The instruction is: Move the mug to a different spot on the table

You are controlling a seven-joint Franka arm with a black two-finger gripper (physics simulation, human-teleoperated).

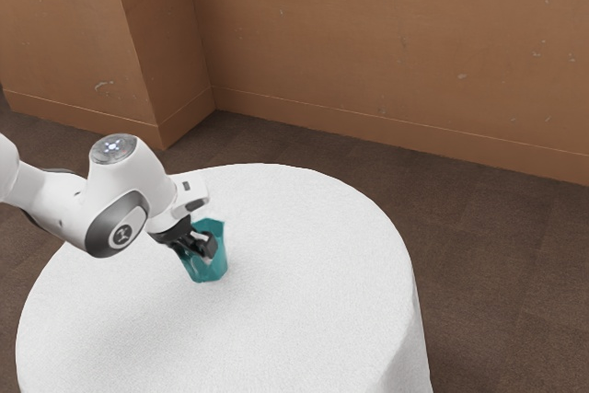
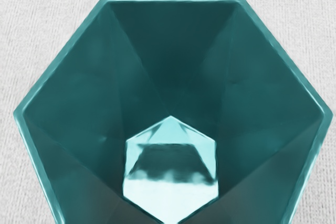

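A teal faceted mug (image 1: 210, 262) stands upright on the round white table (image 1: 313, 301), left of the table's middle in the exterior view. My black gripper (image 1: 198, 246) comes down from the exterior view's left and sits at the mug's rim, on the side nearest the arm. In the wrist view I look straight down into the mug (image 2: 168, 77). Its six-sided rim spreads wide and its pale bottom (image 2: 169, 169) lies directly under my hand. The mug's near wall runs off the lower edge of that view.
White tablecloth (image 2: 31, 35) surrounds the mug on all sides. The table's edge (image 1: 409, 264) curves away at the exterior view's right, over dark carpet (image 1: 515, 255). Brown walls (image 1: 386, 34) stand well behind the table.
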